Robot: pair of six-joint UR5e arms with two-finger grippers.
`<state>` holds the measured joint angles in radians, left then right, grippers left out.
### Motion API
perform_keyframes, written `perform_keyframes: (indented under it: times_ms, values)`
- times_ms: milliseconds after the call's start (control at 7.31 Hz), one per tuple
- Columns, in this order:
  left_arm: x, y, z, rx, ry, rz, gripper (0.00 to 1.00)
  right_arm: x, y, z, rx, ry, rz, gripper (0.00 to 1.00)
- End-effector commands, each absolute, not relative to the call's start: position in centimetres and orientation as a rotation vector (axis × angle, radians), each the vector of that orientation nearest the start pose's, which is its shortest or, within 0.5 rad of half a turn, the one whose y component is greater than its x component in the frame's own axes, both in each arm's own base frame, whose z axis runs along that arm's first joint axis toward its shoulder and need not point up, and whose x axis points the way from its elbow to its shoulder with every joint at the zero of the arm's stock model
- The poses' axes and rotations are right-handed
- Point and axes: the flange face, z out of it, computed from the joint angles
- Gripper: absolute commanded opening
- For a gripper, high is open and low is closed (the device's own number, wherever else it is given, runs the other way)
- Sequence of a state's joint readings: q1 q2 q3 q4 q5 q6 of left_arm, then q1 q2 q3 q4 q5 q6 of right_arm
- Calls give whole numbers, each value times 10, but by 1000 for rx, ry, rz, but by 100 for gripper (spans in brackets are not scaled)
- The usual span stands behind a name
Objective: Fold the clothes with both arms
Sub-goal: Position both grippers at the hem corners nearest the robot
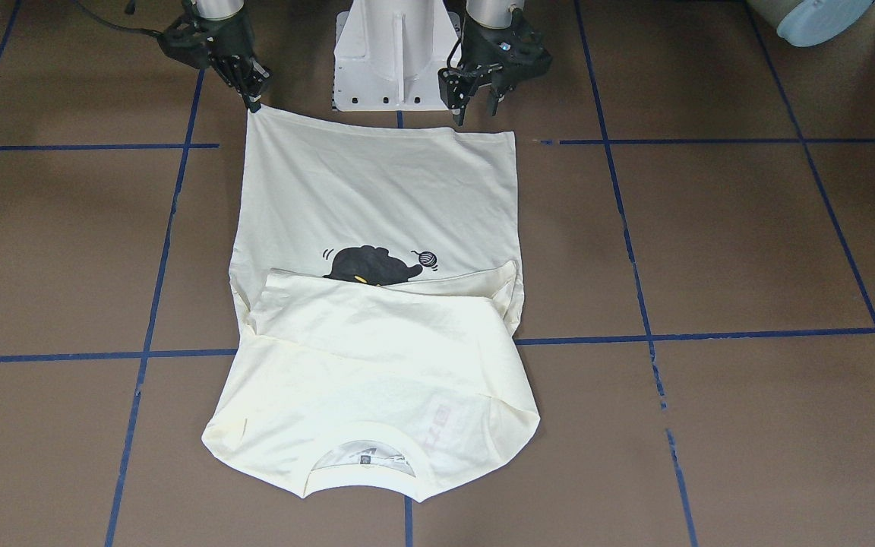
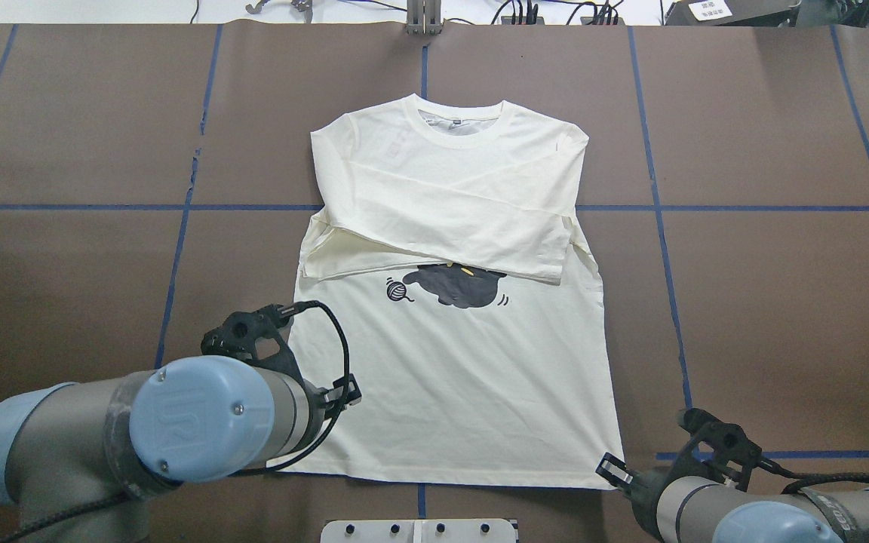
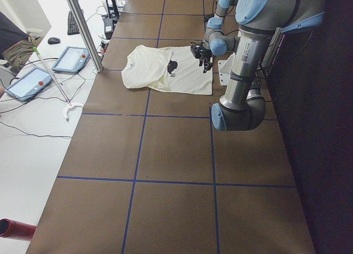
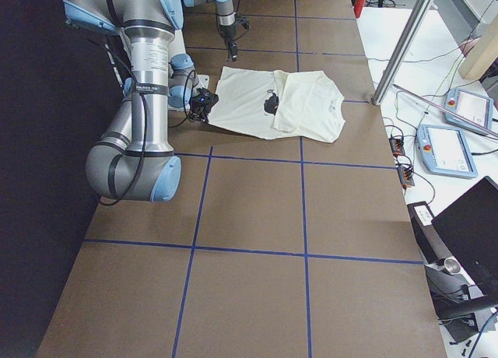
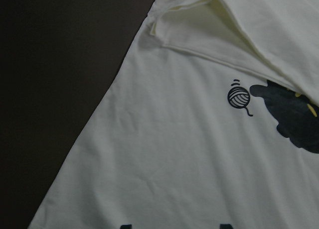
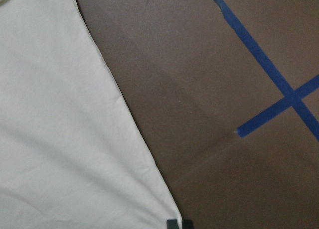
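The cream shirt (image 1: 377, 197) lies flat on the brown table (image 1: 711, 243), collar away from the robot. Both sleeves are folded across the chest and cover part of the black cat print (image 2: 465, 288); a yarn ball (image 5: 239, 96) is printed beside it. My right gripper (image 1: 255, 102) is shut on the hem corner nearest the robot, which is pulled up to a point (image 6: 169, 209). My left gripper (image 1: 477, 112) hovers open just above the other hem corner, nothing between its fingers. In the overhead view the left arm (image 2: 201, 422) hides that gripper's fingertips.
The white pedestal base (image 1: 396, 61) stands between the two arms at the near table edge. Blue tape lines (image 1: 711, 334) cross the table. Beyond the far edge are tablets (image 3: 69, 59) and a metal pole (image 3: 83, 27).
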<state>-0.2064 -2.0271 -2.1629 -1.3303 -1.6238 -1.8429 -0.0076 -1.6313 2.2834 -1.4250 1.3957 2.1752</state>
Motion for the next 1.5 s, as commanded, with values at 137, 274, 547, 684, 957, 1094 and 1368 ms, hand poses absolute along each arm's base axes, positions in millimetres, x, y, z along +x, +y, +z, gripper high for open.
perform_keyframes:
  times_ms: [137,274,547,684,957,1094,1368]
  values:
    - [503,-207,262,-93,666,-389,64,-425,-148,347,-80,-821,634,0]
    - [504,-207,262,-95,666,-393,60,-426,-147,349,-76,-817,634,0]
    - [505,-215,258,-96,749,-384,53,-428,-146,349,-72,-817,632,0]
    - [501,-221,256,-155,765,-322,49,-428,-147,349,-72,-817,634,0]
    - [507,-239,275,-193,725,-312,49,-429,-147,349,-72,-816,632,0]
    - [508,-244,277,-210,743,-313,49,-429,-146,351,-71,-813,629,0]
    - [529,-249,299,-284,748,-290,49,-429,-146,350,-71,-815,627,0]
